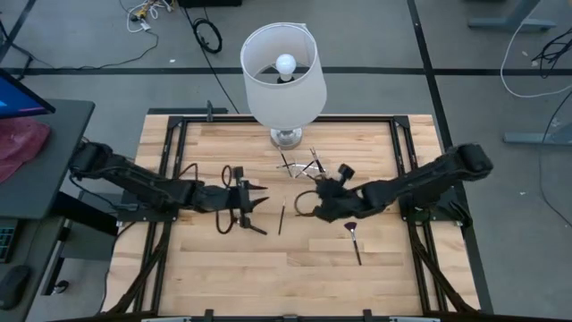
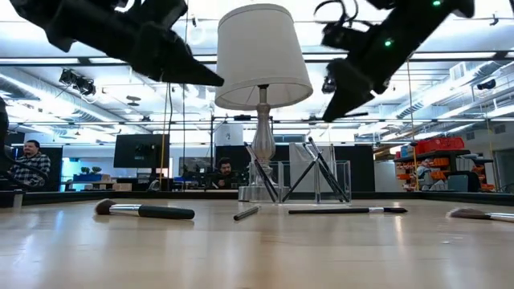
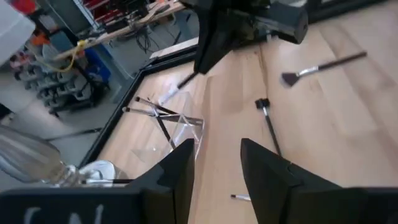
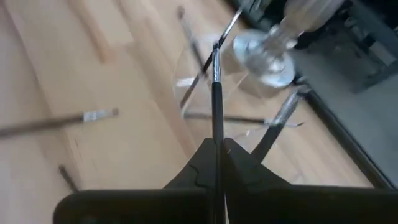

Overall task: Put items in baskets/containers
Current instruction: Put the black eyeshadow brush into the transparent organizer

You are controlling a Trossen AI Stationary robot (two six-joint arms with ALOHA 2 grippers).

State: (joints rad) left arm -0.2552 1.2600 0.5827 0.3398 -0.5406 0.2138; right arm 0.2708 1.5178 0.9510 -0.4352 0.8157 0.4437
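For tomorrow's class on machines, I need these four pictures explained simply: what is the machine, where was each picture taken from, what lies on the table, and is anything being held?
Two dark robot arms work at a wooden table. One picture looks straight down, one looks level across the tabletop, and two come from cameras on the arms' wrists. A white lamp stands at the back. In front of it a clear box already holds a few makeup brushes; others lie loose, such as a fan brush. The right tool pinches a thin brush, aimed toward the box. The left tool is open and empty.
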